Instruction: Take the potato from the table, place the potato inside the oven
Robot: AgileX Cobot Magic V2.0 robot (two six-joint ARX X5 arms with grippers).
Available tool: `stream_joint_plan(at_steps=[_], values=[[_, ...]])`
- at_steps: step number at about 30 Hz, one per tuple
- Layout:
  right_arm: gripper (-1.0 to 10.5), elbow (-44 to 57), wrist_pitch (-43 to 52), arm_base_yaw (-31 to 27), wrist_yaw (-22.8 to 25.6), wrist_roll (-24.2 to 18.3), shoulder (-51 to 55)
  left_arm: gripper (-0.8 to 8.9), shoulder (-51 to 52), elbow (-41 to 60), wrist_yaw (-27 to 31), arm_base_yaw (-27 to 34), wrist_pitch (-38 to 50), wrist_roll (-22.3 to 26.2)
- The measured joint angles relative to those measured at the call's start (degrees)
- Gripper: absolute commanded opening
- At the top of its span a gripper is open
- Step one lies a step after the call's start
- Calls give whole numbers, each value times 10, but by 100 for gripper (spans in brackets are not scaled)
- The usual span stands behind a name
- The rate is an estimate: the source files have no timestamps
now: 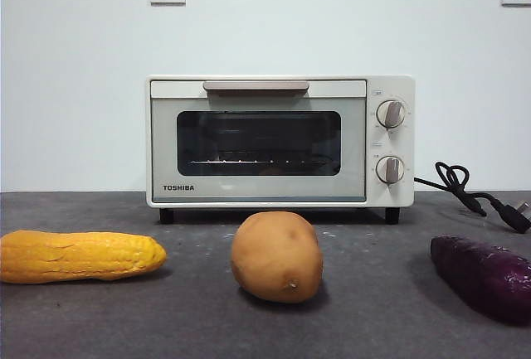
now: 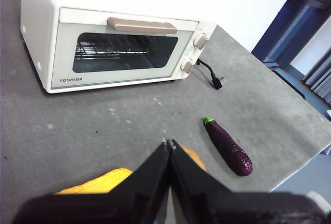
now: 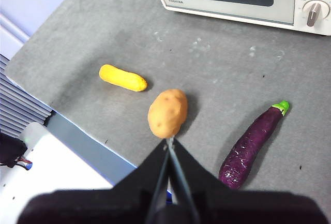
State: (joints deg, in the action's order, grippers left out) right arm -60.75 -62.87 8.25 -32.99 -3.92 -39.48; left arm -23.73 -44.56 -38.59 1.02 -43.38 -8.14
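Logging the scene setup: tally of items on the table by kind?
Potato: 1
Corn cob: 1
Purple eggplant: 1
Oven: 1
Total: 4

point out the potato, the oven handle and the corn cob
potato (image 1: pixel 276 256), front view, middle of its tan skin
oven handle (image 1: pixel 255 85), front view, centre of the beige bar above the window
corn cob (image 1: pixel 79 256), front view, middle of the yellow cob
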Motion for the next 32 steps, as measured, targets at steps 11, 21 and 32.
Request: stream_joint_plan(at_steps=[11,21,32], values=[[662,0,0,0,0,6,-2,-8,0,0,-1,0,0,0],[662,0,-2,0,0,18,-3,-8,-13,0,-5,-4,31,0],[662,0,-7,0,0,18,-3,-8,-148,-32,-6,-45,141,0]])
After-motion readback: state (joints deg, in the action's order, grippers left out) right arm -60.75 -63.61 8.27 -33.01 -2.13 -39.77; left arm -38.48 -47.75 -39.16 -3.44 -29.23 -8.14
